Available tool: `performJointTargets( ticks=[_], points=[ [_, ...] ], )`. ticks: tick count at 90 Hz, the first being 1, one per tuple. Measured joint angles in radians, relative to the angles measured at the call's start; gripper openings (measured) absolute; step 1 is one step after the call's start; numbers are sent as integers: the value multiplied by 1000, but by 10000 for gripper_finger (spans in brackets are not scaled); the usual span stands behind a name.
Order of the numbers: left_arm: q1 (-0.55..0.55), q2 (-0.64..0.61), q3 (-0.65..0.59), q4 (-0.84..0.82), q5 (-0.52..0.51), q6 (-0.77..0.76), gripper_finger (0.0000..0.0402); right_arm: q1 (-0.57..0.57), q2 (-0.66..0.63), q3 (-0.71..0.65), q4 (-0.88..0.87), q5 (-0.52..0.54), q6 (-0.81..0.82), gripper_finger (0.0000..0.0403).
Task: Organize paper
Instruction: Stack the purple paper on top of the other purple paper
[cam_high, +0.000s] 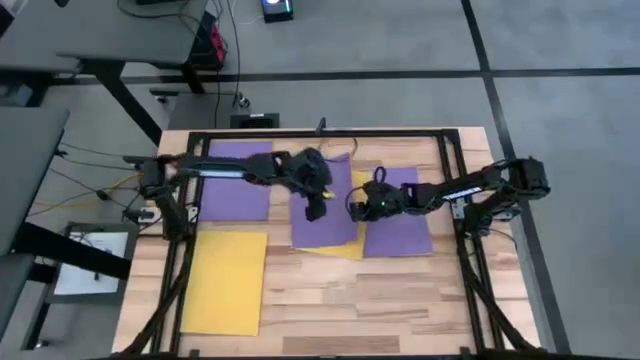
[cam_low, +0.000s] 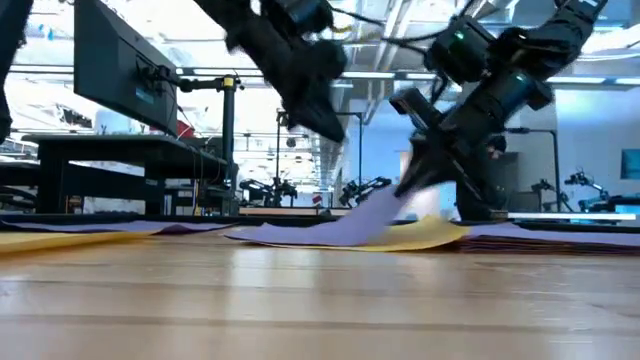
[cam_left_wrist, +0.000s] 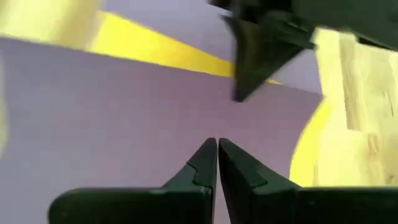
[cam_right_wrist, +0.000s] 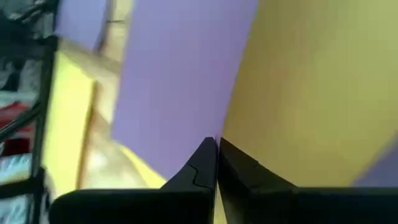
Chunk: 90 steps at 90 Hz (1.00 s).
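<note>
- A purple sheet rises off the wooden table, its far edge lifted toward the right gripper
- The right gripper's dark fingers meet on the raised edge of the purple sheet
- A yellow sheet lies flat just under the purple sheet
- The left gripper hangs above the purple sheet, apart from it
- Another yellow sheet lies well apart from the purple sheet, near a black desk
</note>
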<state>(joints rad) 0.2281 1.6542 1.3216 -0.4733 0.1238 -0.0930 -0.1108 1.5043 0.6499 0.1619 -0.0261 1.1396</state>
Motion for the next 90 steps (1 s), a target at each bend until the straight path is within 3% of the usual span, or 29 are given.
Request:
performJointTargets(
  ticks=[18,38,54,77,90],
  points=[
    [64,-279,26,-274,-5,-179,0,-26,0,158,-12,-40,-100,0],
    [141,-518,26,-316,-3,-210,0,-84,45,363,20,-39,-138,0],
    [178,-662,26,-324,2,-131,0,-109,298,621,153,-112,-185,0],
    [180,-840,26,-315,4,-7,0,-141,695,1199,245,-312,-264,0],
    [180,-916,26,-305,1,39,0,-153,837,1454,243,-355,-308,0]
  ],
)
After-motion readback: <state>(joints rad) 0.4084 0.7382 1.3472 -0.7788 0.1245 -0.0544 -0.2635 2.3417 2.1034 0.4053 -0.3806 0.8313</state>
